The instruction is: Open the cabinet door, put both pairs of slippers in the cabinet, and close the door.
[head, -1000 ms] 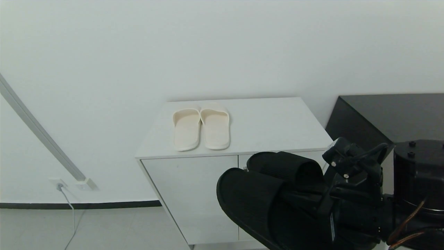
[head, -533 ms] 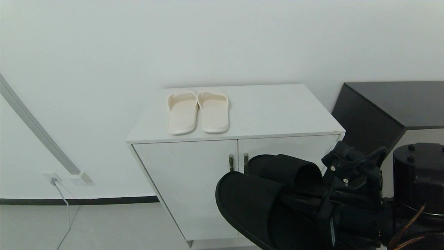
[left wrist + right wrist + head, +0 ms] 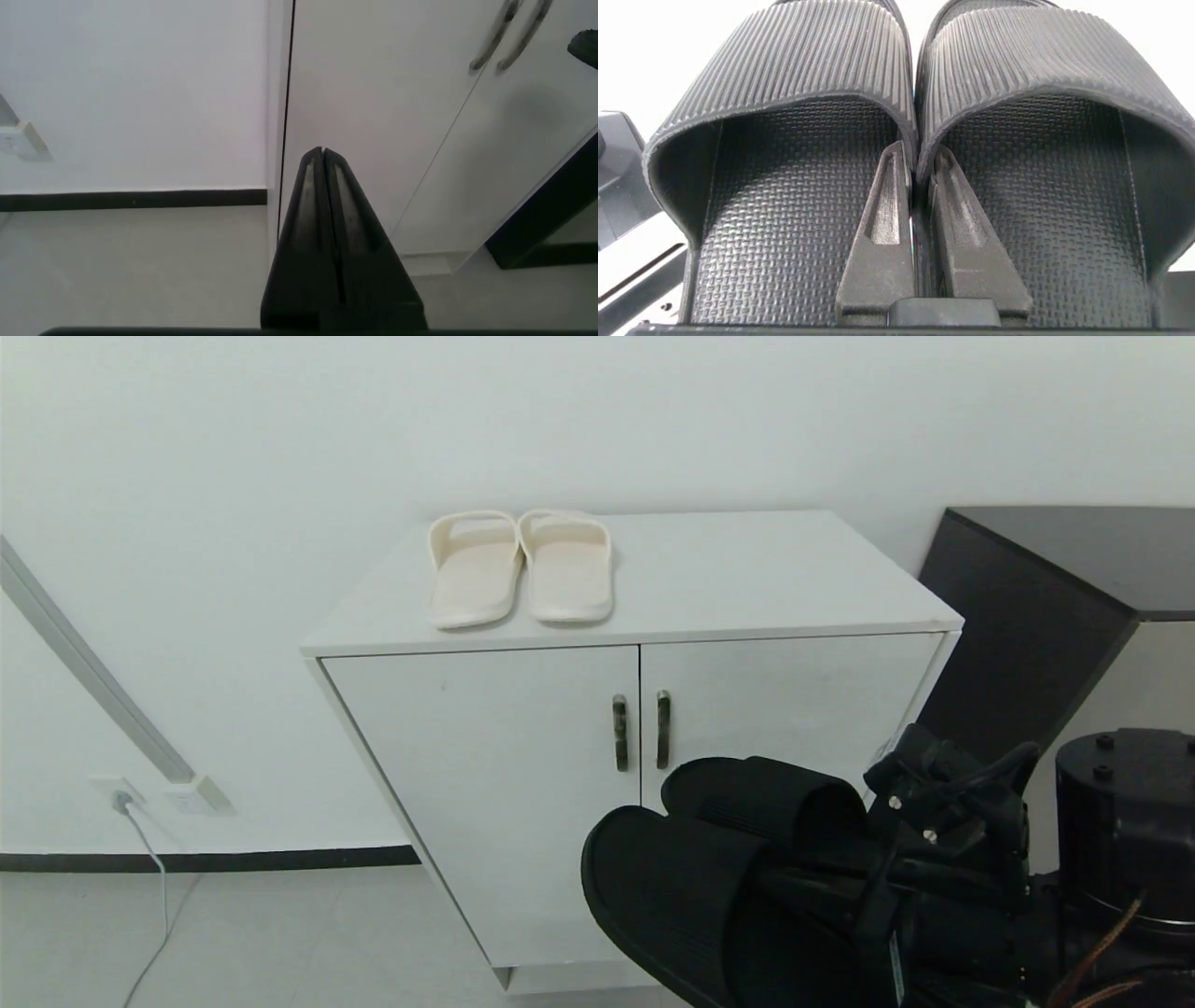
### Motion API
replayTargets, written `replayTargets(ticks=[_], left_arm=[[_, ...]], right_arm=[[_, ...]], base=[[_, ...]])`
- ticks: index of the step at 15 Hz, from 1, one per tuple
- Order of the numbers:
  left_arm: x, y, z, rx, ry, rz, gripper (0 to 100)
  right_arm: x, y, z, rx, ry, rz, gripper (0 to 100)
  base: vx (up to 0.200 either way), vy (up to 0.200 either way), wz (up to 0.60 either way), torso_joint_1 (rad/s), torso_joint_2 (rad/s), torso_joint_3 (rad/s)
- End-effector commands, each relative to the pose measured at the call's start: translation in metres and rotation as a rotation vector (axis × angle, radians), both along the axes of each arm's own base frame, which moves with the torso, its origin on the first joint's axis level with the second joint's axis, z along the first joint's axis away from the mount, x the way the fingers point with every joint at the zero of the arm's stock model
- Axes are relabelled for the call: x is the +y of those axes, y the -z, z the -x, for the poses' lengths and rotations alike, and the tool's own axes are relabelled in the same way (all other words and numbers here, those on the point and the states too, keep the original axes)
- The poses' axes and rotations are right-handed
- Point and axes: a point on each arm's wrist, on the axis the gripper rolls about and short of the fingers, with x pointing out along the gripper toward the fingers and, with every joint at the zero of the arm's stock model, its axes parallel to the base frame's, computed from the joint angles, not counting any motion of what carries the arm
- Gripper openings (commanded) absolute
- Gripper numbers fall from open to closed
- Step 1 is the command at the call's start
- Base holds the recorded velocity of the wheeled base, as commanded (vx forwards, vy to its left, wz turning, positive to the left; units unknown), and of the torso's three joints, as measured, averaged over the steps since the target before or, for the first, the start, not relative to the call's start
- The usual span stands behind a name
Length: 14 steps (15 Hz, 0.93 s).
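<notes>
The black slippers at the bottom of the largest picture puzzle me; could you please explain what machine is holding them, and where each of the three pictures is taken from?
This is a wheeled robot with two arms, each ending in a two-fingered gripper. The large picture comes from a camera on its head and looks at a white cabinet with both doors shut. A pair of cream slippers lies side by side on top.

The other two pictures come from cameras on the wrists. In the right wrist view, the right gripper pinches the two touching inner walls of the black slippers, so it carries the pair together. In the left wrist view, the left gripper is shut, holds nothing, and faces the cabinet front.
</notes>
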Motion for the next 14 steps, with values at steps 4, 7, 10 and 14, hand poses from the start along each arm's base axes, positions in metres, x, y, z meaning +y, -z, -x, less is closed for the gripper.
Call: replayTargets(ticks=[4,7,10,14], left_arm=[[0.0,0.0,-0.0001,0.001,0.0,0.0,100],[0.0,0.0,-0.0001,0.001,0.0,0.0,100],[0.0,0.0,-0.0001,0.001,0.0,0.0,100],[0.0,0.0,-0.0001,0.001,0.0,0.0,100]], right_arm=[[0.0002,0.0032,0.0,0.007,-0.002,0.009,0],[0.0001,0.0036,0.0001,0.008,-0.002,0.01,0],[-0.0004,0.006,0.0006,0.014,-0.002,0.017,0],[0.0004,0.0082,-0.0001,0.021,-0.002,0.024,0]], base=[[0.0,0.0,0.0,-0.162,0.49,0.32],[0.0,0.0,0.0,-0.142,0.47,0.331],[0.0,0.0,0.0,-0.105,0.46,0.344],[0.0,0.0,0.0,-0.068,0.45,0.378]])
